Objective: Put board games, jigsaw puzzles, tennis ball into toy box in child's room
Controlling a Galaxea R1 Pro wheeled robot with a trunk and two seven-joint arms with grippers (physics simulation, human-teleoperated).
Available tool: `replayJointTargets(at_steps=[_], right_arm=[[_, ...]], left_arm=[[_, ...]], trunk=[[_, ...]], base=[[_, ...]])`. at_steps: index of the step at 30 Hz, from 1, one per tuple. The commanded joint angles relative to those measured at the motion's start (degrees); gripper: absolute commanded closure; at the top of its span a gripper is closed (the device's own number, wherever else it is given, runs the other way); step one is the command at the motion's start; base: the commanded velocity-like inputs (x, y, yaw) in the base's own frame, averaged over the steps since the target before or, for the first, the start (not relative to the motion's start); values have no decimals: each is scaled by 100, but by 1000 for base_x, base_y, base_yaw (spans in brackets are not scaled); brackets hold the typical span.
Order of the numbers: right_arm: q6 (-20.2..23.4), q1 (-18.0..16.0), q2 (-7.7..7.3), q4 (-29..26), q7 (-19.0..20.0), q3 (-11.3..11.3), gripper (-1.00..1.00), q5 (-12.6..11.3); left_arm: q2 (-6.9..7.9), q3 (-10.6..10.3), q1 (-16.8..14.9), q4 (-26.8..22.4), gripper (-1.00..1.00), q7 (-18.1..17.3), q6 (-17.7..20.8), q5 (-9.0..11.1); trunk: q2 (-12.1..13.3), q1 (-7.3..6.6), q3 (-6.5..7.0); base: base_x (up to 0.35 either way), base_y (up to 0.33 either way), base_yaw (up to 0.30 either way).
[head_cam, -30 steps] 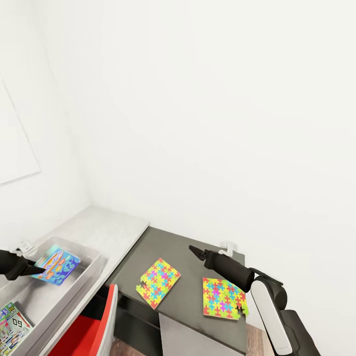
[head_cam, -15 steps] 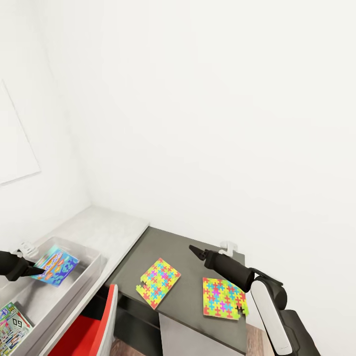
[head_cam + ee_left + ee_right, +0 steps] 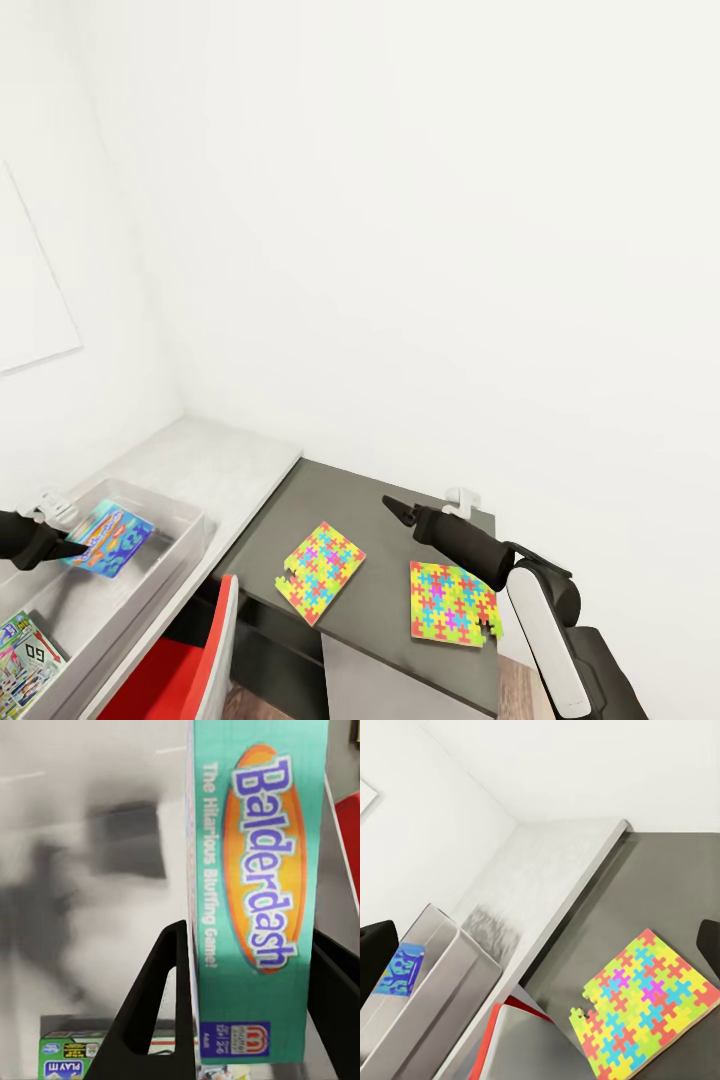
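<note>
From the head view, the left gripper [image 3: 62,545] is clamped on the blue game [image 3: 106,539], holding it tilted just above the floor of the toy box [image 3: 170,560]; a second game [image 3: 22,660] lies flat in the box nearer the robot. The right gripper [image 3: 396,510] hangs above the dark lower part of the table [image 3: 390,585], with one jigsaw [image 3: 320,571] to its left and the other jigsaw [image 3: 451,602] close under its forearm — whether it is parted or closed I cannot tell. A red chair [image 3: 185,670] stands under the table edge. In the left wrist view the black fingers [image 3: 154,1009] press both faces of the game [image 3: 259,892], printed "Balderdash", with the other game [image 3: 67,1057] beyond it. In the right wrist view a jigsaw [image 3: 645,1009] lies on the dark top ahead, and the toy box [image 3: 431,982] with the blue game [image 3: 399,970] sits far off on the pale top.
</note>
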Motion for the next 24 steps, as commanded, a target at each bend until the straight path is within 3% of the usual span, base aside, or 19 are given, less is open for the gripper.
replayJointTargets(at_steps=[1, 24], right_arm=[[29, -5, 3, -4, 12, -7, -100, -2], [67, -5, 3, -8, 56, -16, -100, -10]], left_arm=[[-2, 8, -7, 26, 100, 5, 38, -23], [-2, 16, -3, 103, 100, 94, -4, 14]], trunk=[[-8, 2, -10], [-8, 2, -75]], base=[[0, 0, 0], [0, 0, 0]])
